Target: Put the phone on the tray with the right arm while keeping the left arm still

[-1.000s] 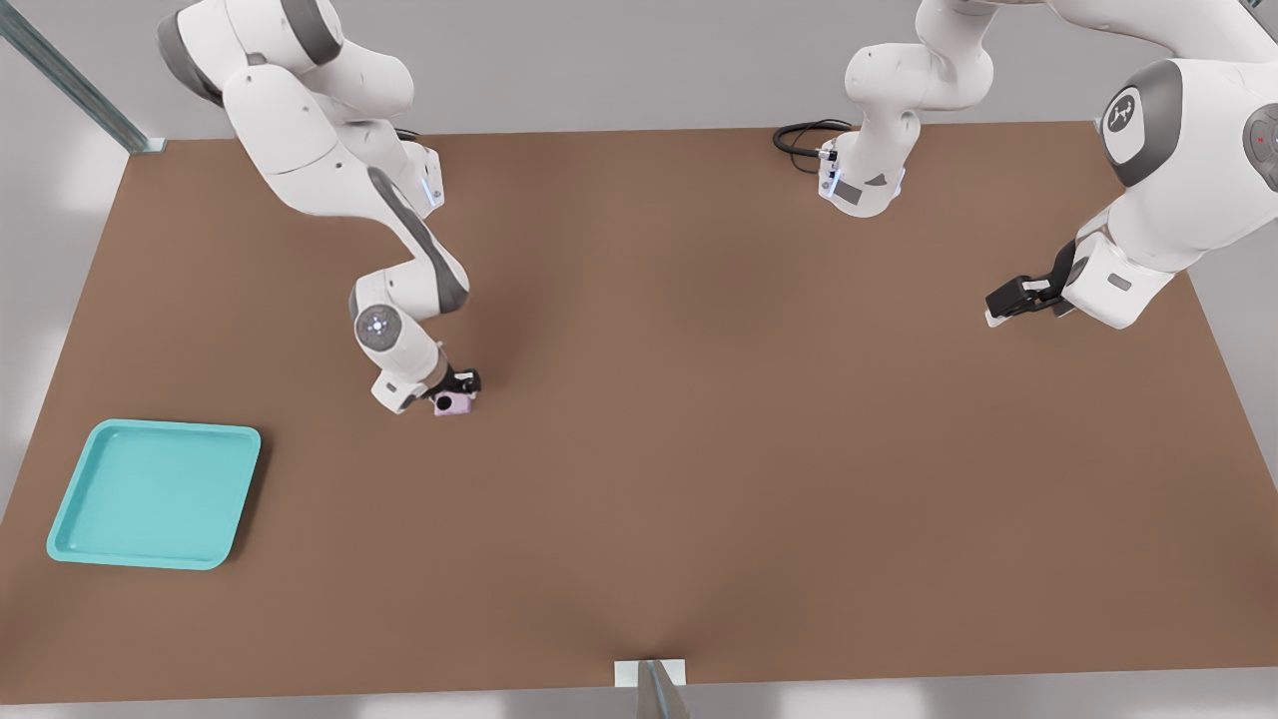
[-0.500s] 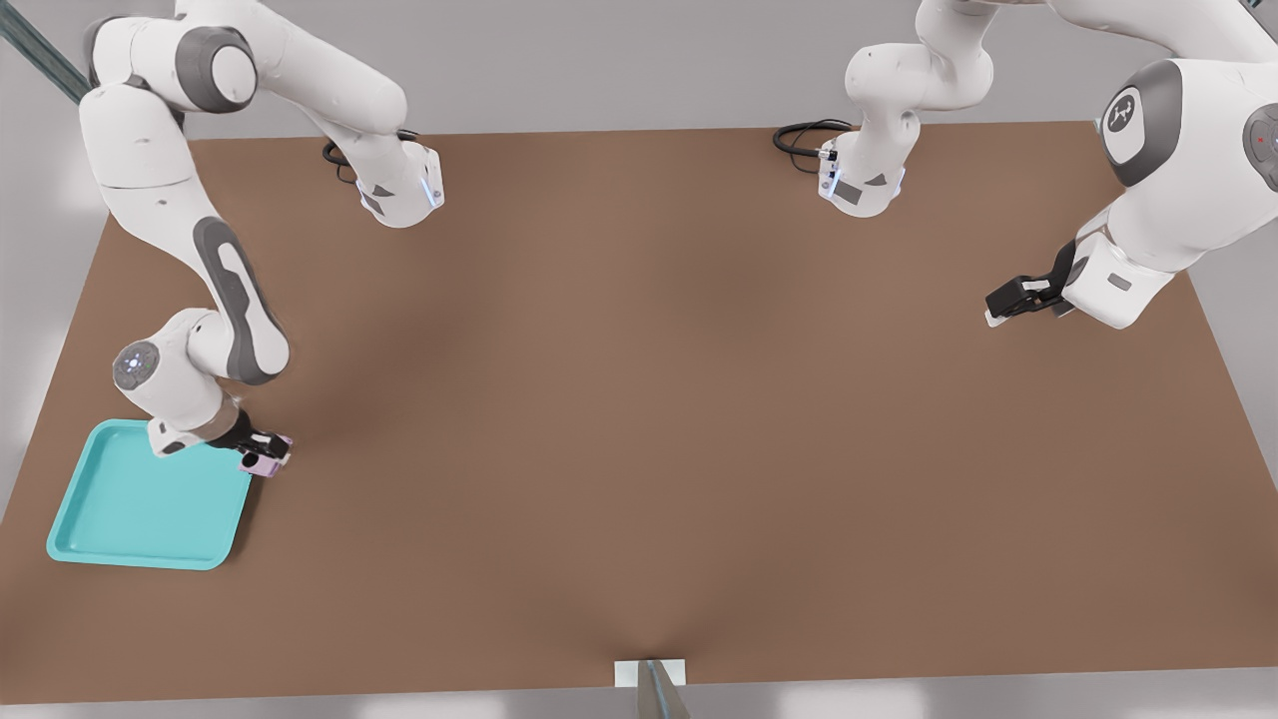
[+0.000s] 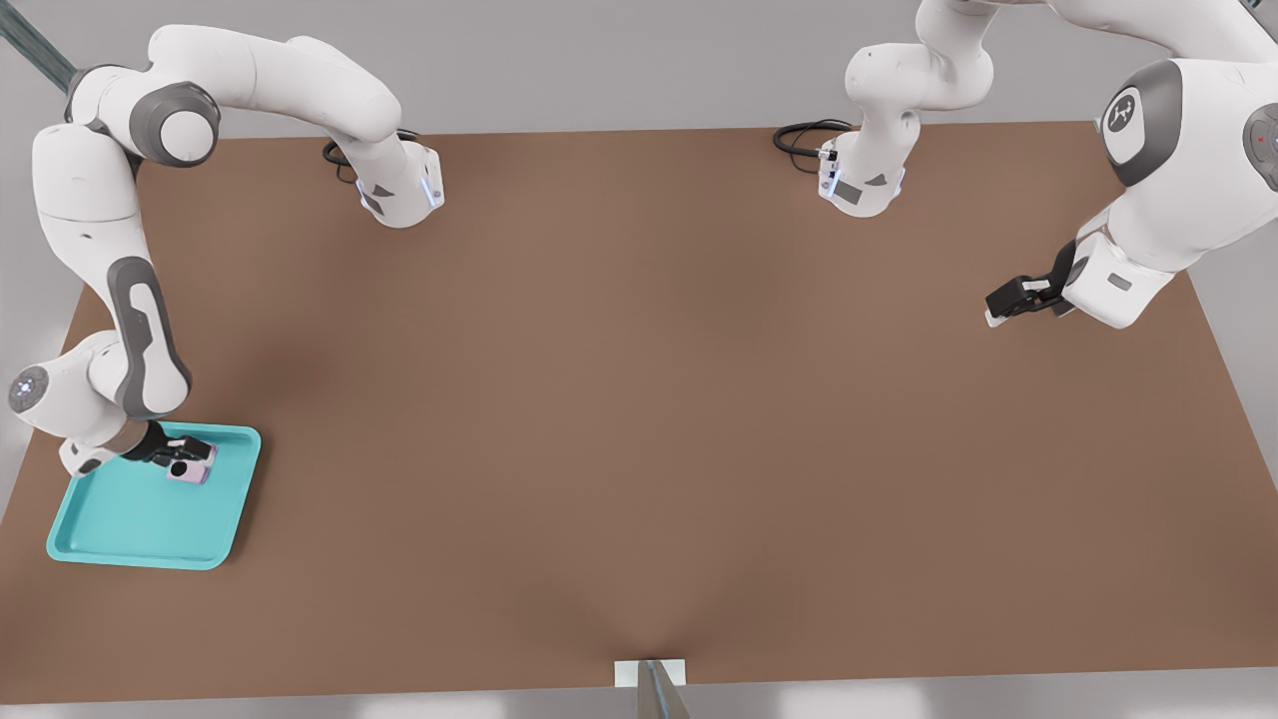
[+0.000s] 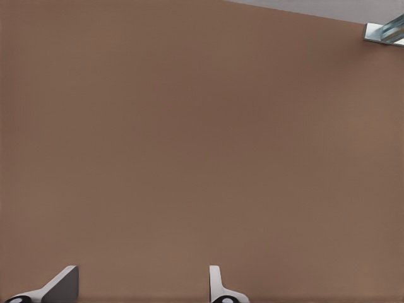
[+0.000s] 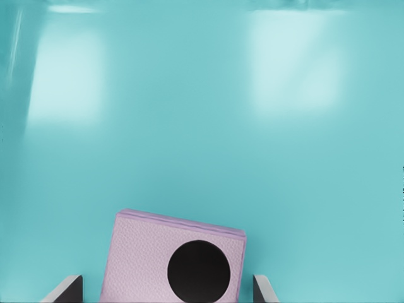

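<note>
One phone and one tray are on view, together with one brown worktop that carries the tray. The tray is turquoise with rounded corners and a raised rim, and it sits near the worktop's corner at the front view's left. The right arm bends down over that side, and its black claw hangs over the tray's far part, inside the rim. The claw is open around the phone: in the right wrist view the two fingers stand on either side of the pale pink-lilac body, which sits slightly tilted between them against the tray's turquoise floor. One black round lens shows on the phone in that view; the front view also shows one dark lens. Whether the phone touches the tray's floor or is still just above it cannot be told. Two dark cables are coiled on the worktop's far edge, one beside each arm base.
</note>
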Motion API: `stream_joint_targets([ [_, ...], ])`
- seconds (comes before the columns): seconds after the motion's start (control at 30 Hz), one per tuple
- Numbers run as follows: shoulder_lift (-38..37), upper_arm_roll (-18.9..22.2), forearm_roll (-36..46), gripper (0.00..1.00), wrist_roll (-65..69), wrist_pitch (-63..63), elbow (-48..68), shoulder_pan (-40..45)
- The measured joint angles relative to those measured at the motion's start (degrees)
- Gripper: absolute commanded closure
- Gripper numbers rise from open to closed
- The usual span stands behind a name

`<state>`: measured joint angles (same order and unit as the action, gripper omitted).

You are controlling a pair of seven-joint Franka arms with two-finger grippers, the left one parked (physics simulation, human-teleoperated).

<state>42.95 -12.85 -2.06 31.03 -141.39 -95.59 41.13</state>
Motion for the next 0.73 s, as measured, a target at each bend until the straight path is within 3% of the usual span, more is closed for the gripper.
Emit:
stream_joint_targets([
  [0.07, -4.5, -2.5, -0.2, 0.00, 1.8, 2.9, 2.9, -1.1],
  [0.17, -19.6, -5.7, -4.2, 0.00, 1.0, 11.2, 3.7, -11.6],
  [0.23, -30.0, -13.2, -6.6, 0.00, -1.8, 18.9, 2.5, -15.8],
  [0.27, -34.3, -14.0, -6.6, 0.00, -3.2, 22.8, 2.0, -18.3],
  [0.3, -37.1, -2.8, -5.6, 0.01, -4.4, 26.3, 1.8, -30.5],
  [0.33, -38.8, 4.9, -4.6, 0.01, -5.6, 29.4, 1.8, -38.9],
  [0.37, -38.0, 8.7, -3.9, 0.03, -6.8, 32.4, 4.0, -43.4],
  [0.47, -27.4, 11.8, -2.6, 0.03, -9.9, 42.5, 22.9, -44.3],
  [0.73, -29.7, 12.9, -1.6, 0.00, -18.3, 49.8, 20.8, -45.3],
])
